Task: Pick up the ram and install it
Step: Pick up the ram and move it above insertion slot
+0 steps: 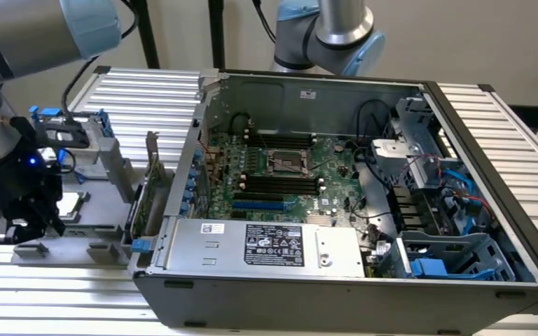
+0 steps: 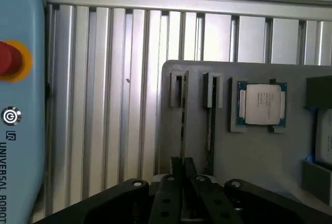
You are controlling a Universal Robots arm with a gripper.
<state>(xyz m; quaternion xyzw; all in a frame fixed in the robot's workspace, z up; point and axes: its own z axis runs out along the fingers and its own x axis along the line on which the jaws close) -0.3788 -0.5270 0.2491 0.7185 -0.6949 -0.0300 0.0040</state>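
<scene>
1. Ram (image 2: 182, 120) first: it's held on edge above its slotted holder on the grey tray (image 2: 259, 156). Of the two sticks there, it's the one further from the processor chip (image 2: 261, 105). The second stick (image 2: 210, 125) sits just beside it, parallel.
2. We read the gripper (image 2: 183, 168) as clenched on the near end of the ram, with the thin green edge running straight in between the jaws. The contact itself is tucked under the black gripper body, so we'd call it gripped rather than swear the stick is fully seated in there.
3. The relation that matters is the ram's long axis, which runs straight out away from the gripper along the tray. That puts the jaws across the thin faces, not the length.
4. In the exterior view the gripper is low over the tray on the table (image 1: 82, 280), off to the exterior view's left of the open computer case (image 1: 344, 280).
5. The black memory slots (image 1: 279, 185) are inside that case, well apart from the tray, so nothing's installed yet as far as we can judge.
</scene>
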